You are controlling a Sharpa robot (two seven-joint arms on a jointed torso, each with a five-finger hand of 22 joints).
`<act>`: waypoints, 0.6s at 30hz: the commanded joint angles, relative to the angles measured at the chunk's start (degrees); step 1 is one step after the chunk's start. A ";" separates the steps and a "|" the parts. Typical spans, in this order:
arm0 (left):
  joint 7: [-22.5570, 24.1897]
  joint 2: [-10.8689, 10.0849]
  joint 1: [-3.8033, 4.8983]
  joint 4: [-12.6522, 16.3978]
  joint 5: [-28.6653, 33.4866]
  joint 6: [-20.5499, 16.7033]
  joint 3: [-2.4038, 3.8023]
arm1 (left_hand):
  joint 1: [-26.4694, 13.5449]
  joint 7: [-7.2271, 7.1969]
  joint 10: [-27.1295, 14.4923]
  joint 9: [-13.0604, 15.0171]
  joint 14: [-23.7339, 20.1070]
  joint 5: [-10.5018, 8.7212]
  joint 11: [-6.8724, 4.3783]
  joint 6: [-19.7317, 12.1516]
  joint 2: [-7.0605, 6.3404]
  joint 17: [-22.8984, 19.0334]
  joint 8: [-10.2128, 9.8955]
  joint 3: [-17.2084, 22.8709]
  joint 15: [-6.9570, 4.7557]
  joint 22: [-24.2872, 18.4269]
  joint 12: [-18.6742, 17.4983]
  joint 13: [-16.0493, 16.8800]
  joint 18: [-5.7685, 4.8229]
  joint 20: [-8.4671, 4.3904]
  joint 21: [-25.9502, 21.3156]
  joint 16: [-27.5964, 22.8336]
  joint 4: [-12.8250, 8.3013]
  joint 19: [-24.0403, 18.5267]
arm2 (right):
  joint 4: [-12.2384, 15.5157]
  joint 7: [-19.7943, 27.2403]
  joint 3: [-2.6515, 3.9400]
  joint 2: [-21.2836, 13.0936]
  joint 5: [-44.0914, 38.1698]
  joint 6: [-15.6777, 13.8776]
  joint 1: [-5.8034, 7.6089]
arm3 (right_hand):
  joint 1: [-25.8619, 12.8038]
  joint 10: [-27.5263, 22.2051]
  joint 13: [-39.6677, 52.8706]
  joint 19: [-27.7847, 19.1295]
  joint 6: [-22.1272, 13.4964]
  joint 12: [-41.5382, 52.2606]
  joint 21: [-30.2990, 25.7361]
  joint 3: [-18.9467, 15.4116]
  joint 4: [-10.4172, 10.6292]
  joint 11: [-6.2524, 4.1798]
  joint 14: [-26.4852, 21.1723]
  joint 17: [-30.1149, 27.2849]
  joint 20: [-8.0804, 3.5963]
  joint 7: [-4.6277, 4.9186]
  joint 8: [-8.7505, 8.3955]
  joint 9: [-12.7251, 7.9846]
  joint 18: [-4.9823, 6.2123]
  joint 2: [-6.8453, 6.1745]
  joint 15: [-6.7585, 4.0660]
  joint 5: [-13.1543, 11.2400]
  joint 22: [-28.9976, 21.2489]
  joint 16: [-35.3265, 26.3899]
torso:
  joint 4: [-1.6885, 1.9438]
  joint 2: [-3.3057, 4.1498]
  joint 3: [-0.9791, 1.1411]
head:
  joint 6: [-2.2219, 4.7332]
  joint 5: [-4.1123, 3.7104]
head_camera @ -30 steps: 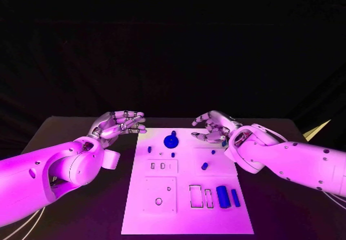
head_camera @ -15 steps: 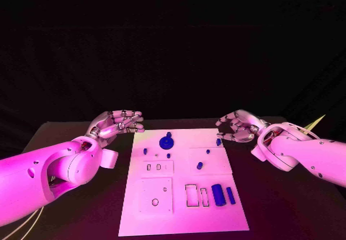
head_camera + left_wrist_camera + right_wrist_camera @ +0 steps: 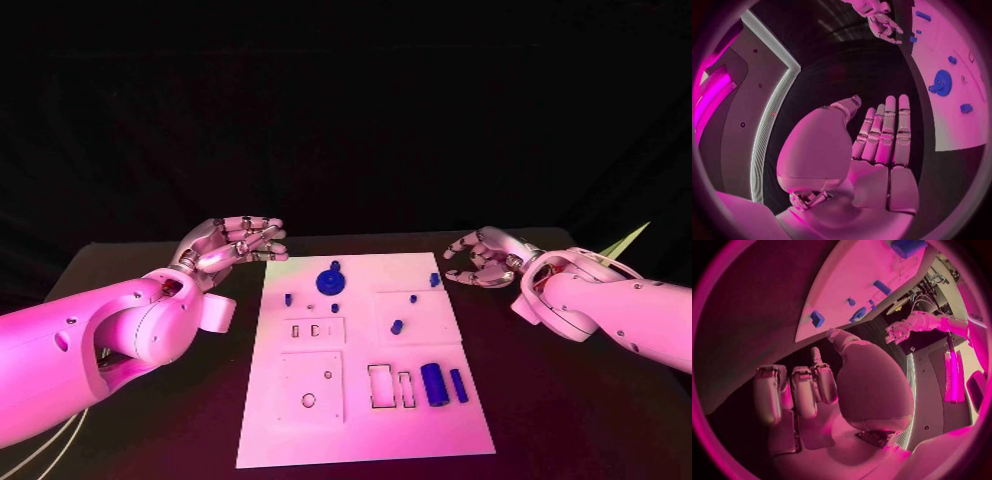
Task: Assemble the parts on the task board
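My left hand [image 3: 235,243] sits left of centre in the head view, over the dark desk [image 3: 577,400] just off the upper left corner of the task board [image 3: 361,440]. Fingers loosely spread, nothing in them; in the left wrist view they lie straight and side by side [image 3: 886,130].

My right hand [image 3: 483,258] is right of centre, beside the board's upper right corner, off the white plate. Fingers curled inward, not clamped on anything; the right wrist view shows them bent over an empty palm [image 3: 795,392].

The board lies mid-frame, running down to the lower edge. Near its top, a round blue gear-like part [image 3: 332,282]. Small blue parts scattered below it, one near the middle [image 3: 397,327]. Toward the lower right, two upright blue bars [image 3: 434,384] side by side, next to outlined rectangular slots.
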 commanded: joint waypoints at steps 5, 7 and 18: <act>0.19 0.08 0.00 0.09 0.00 0.27 0.02 | -0.28 2.03 -0.46 0.99 -0.61 0.35 0.31 -0.77 0.15 0.98 -0.59 0.86 0.01 1.10 -0.49 0.93 0.58 -0.08 0.92 1.11 -0.26 0.66 | -2.31 -0.73 -0.01 1.71 -1.11 0.99 -0.93 | 1.66 -0.57 7.59 3.17 0.05 -0.35 0.16 0.57 -1.28 0.05 5.68 15.35 0.35 -0.03 -0.03 -0.13 -0.85 -0.26 -0.30 0.82 12.06 0.65 | 0.05 0.08 -0.09 | -0.41 0.00; 0.19 0.06 0.00 0.09 0.00 0.29 0.02 | -0.28 2.03 -0.46 0.99 -0.61 0.35 0.31 -0.77 0.15 0.98 -0.59 0.86 0.01 1.10 -0.49 0.93 0.58 -0.08 0.92 1.11 -0.26 0.66 | -2.72 -0.79 -0.01 2.10 -1.28 1.06 -1.33 | 1.88 -0.56 7.61 3.17 0.11 -0.34 0.15 0.83 -1.45 0.04 5.68 15.36 0.34 -0.02 -0.01 -0.15 -0.85 -0.22 -0.31 0.93 12.06 0.66 | 0.04 0.09 -0.10 | -0.49 0.08; 0.17 0.06 -0.01 -0.08 0.00 0.32 0.02 | -0.28 2.03 -0.46 0.99 -0.61 0.35 0.31 -0.77 0.15 0.98 -0.59 0.86 0.01 1.10 -0.49 0.93 0.58 -0.08 0.92 1.11 -0.26 0.66 | -4.11 -0.91 -0.01 3.68 -1.51 1.03 -2.22 | 2.04 -0.31 7.84 3.33 0.67 -0.07 0.38 1.57 -1.67 0.03 5.71 15.46 0.31 -0.03 0.21 -0.13 -0.92 0.02 -0.33 1.09 12.27 0.69 | -0.01 0.03 -0.09 | -0.74 0.38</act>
